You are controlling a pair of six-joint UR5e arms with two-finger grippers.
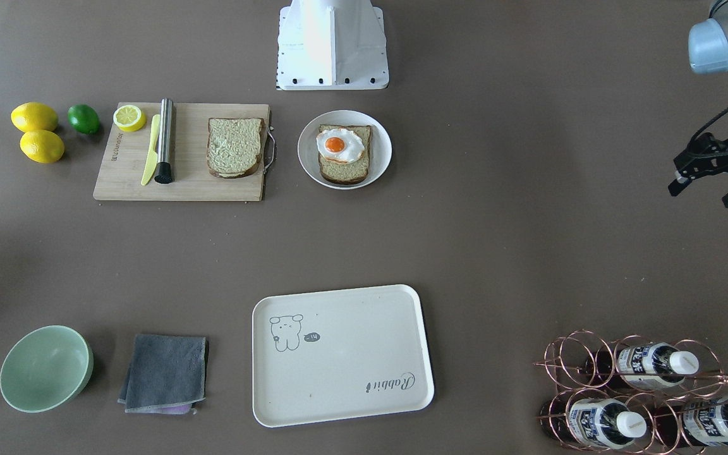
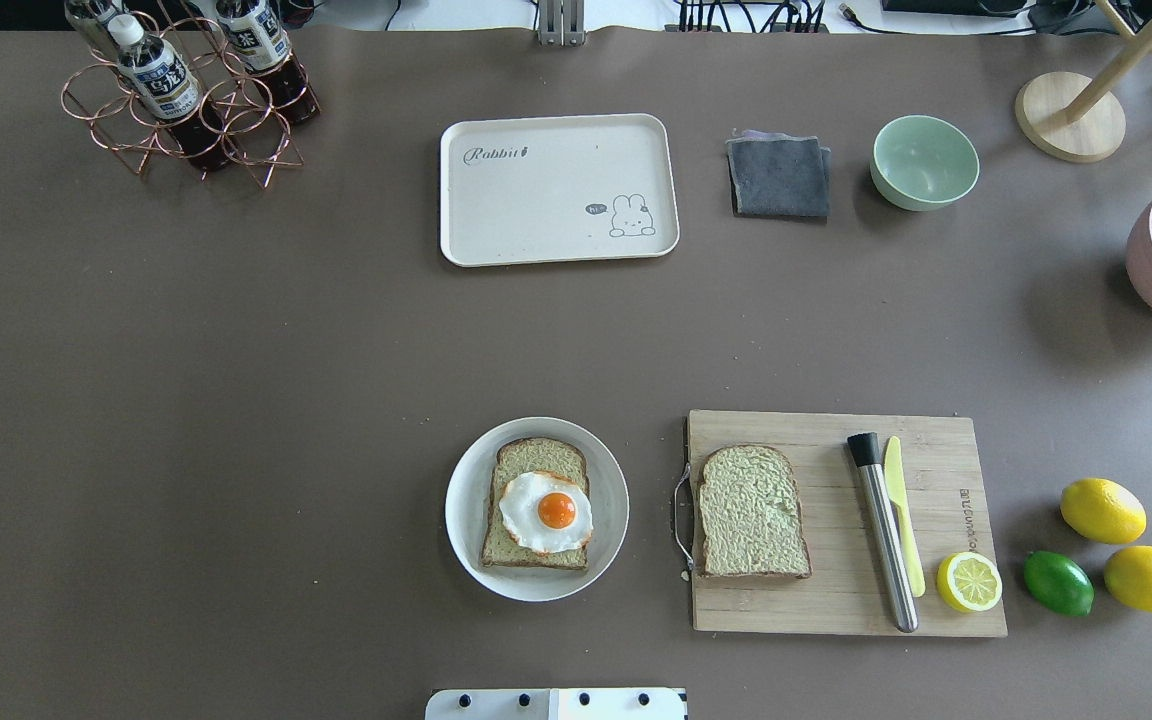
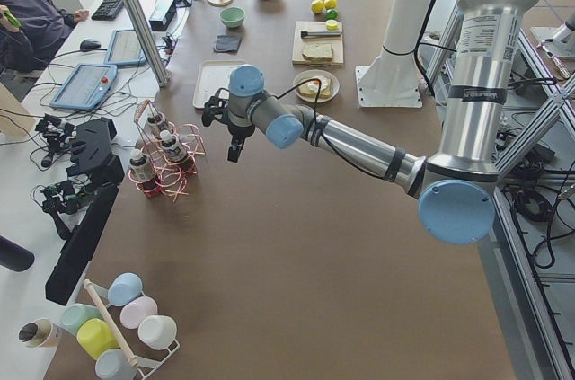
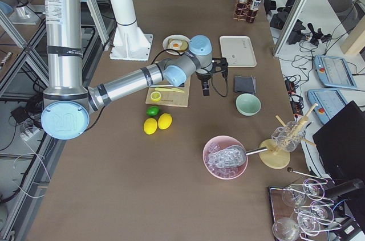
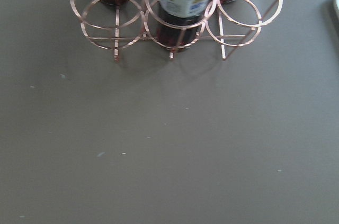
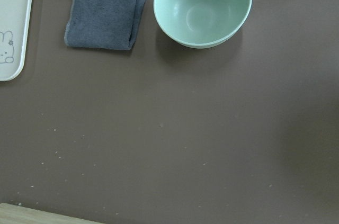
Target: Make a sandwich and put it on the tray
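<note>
Counted: two bread slices, one fried egg, one tray, one plate, one cutting board.

First slice flat on the round white plate, with the fried egg on top, yolk up. Second slice flat on the wooden cutting board, at the end nearest the plate, apart from the tools there. Tray well apart from both, at the far side of the table from the robot base.

Left gripper hanging above the brown table near the wire rack, pointing down and touching nothing. Finger spread: wide open. Right gripper hanging above the table between the lemons and the green bowl, also touching nothing. Finger spread: wide open. No fingers in either wrist view.

Also on the cutting board: one steel rod, one yellow knife just beside it, and one lemon half at the corner. Beside the board: two whole lemons and one lime. Beside the tray: one folded grey cloth, then one green bowl. Three bottles seen in the rack. One pink bowl of ice at the table's end on the right arm's side.
</note>
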